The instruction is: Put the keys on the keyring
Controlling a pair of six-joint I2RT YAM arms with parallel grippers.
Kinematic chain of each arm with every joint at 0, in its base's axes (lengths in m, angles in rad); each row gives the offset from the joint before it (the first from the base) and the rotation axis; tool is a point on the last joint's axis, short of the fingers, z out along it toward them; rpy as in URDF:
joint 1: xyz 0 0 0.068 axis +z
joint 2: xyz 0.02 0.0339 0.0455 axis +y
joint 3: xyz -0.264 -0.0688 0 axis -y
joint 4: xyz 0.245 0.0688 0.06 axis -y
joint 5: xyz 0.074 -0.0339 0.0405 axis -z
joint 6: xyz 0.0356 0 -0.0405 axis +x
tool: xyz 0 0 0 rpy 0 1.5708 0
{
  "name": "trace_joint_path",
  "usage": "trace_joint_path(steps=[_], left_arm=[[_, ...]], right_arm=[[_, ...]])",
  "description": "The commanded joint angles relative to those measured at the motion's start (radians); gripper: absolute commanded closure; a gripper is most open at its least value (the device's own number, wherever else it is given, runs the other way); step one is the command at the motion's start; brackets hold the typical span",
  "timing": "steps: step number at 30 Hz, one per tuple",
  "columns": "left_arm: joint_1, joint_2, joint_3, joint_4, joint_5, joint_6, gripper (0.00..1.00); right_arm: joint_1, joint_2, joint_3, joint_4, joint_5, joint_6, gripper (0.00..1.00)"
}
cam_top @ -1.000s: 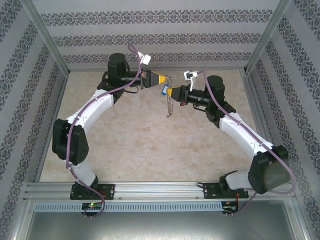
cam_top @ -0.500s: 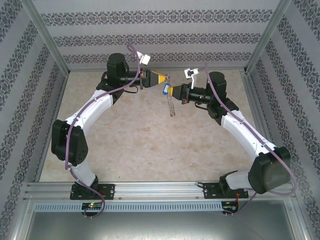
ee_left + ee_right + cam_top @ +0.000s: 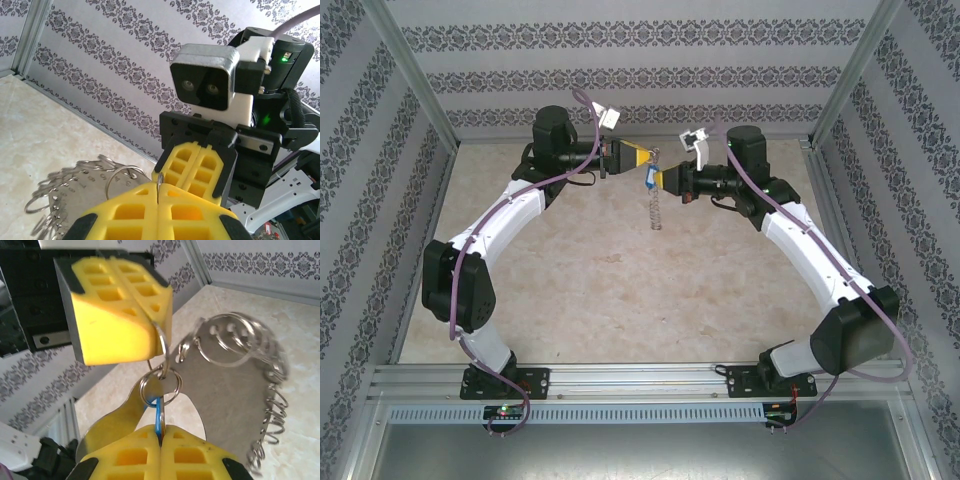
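Observation:
My left gripper (image 3: 642, 158) is held up over the far middle of the table, shut on the thin edge of a silvery ring of the keyring (image 3: 75, 192). The keyring's rings (image 3: 657, 210) hang below the two grippers. Its flat metal plate, edged with rings, spreads to the right in the right wrist view. My right gripper (image 3: 161, 429) faces the left one tip to tip, shut on the blue-headed key (image 3: 159, 415). A small split ring (image 3: 160, 384) at the key's head meets the ring that the left fingers (image 3: 120, 305) pinch. From above the key (image 3: 648, 179) shows as a blue spot.
The beige table top (image 3: 620, 280) lies open under the arms. Patterned walls (image 3: 640, 75) and metal posts (image 3: 410, 85) close it in at the back and sides. A metal rail (image 3: 640, 380) with both arm bases runs along the near edge.
The right arm has turned its gripper a little. The hanging keyring, slanted before, now hangs straighter and shorter. The left arm has hardly moved.

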Motion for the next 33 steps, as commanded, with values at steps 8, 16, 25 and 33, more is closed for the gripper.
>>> trace_joint_path(steps=[8,16,25,33], left_arm=[[-0.012,-0.026,-0.005,-0.021,0.032,0.031,1.0],[-0.013,-0.03,-0.016,-0.04,0.033,0.048,1.0],[-0.013,-0.039,-0.031,-0.043,0.035,0.055,1.0],[-0.014,-0.042,-0.028,-0.057,0.034,0.067,1.0]], right_arm=[[0.035,0.02,0.028,-0.073,0.055,-0.124,1.0],[0.036,0.015,0.107,-0.185,0.076,-0.172,1.0],[0.042,0.036,0.228,-0.349,0.11,-0.251,1.0],[0.045,0.072,0.3,-0.459,0.146,-0.317,1.0]])
